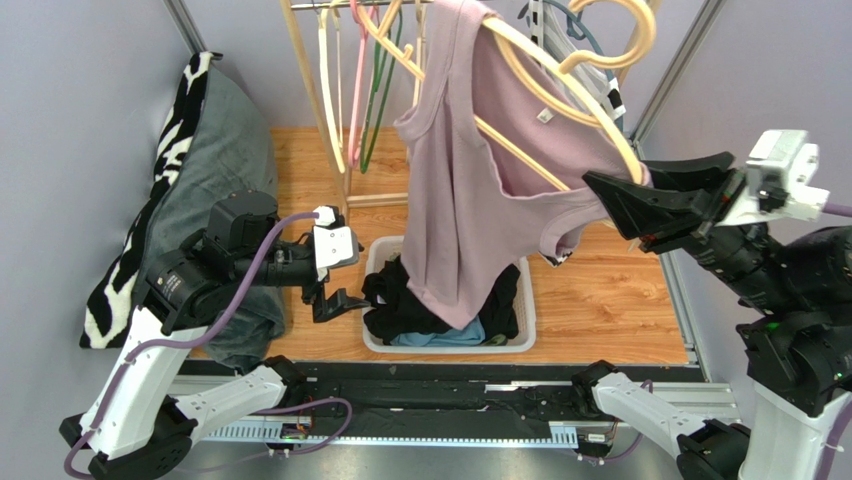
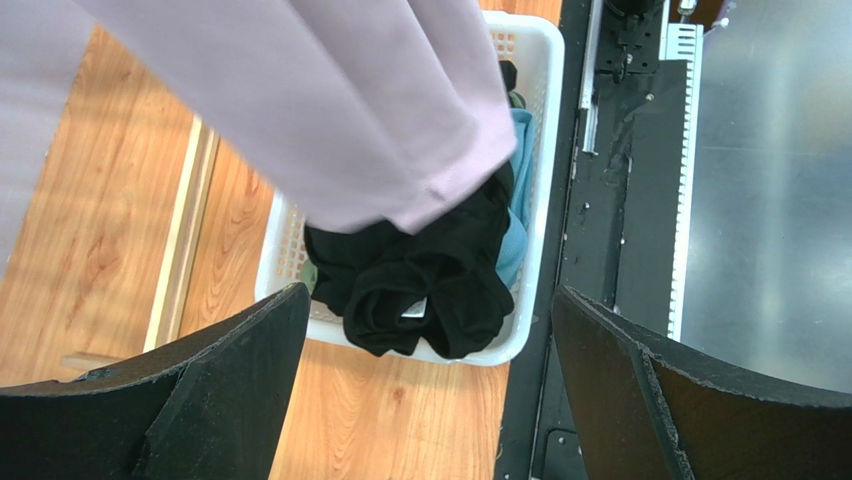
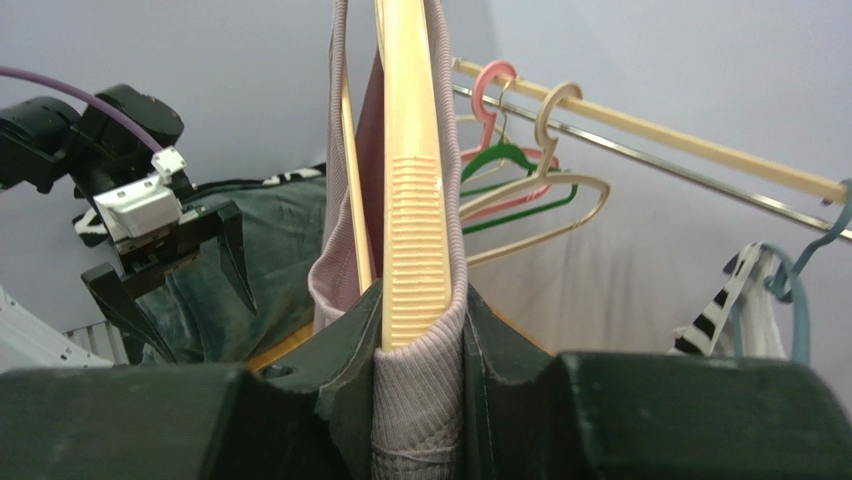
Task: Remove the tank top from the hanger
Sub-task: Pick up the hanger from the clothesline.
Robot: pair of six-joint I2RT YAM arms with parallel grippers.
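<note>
While the right hand [image 3: 418,352] clamps the tank top [image 1: 450,200] onto its hanger [image 3: 412,200], the left hand [image 2: 425,298] gapes released, a white label [image 2: 415,308] unreadable

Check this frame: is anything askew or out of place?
Yes. The wooden hanger slopes steeply instead of hanging level. Its low end is pinched in the right gripper together with a strap of the mauve tank top. The garment sags lopsided toward the laundry basket below.
</note>
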